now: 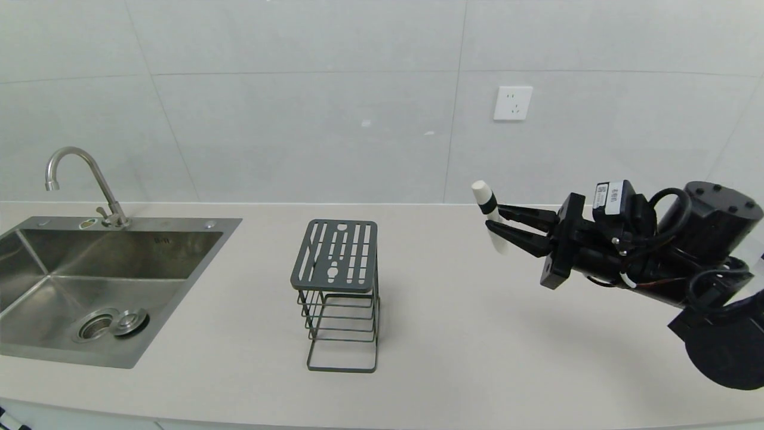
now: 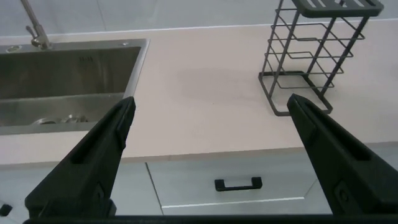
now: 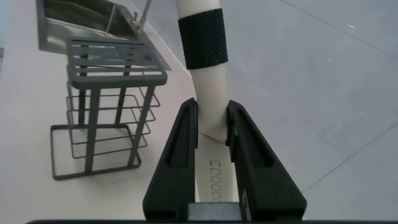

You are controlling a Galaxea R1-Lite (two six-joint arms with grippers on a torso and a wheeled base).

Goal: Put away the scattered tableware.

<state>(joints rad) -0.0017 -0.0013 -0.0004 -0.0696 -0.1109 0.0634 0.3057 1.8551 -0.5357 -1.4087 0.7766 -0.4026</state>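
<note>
R gripper [image 1: 494, 218] pinching white utensil handle [image 1: 483, 196] w/ black band, held in air over counter [image 1: 477, 334], well apart from wire rack [image 1: 337, 257] to its left. Rack upright, slotted top plate. Sink [image 1: 36, 224]: stopper [image 1: 131, 321] lying beside drain [image 1: 95, 327]. L gripper [image 2: 210, 102] spread wide.

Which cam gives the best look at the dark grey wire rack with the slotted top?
Head view: the dark grey wire rack stands whole, unblocked, its slotted top seen from above. Left wrist view cuts off part of its top. Right wrist view shows it side-on, slots foreshortened.
</note>
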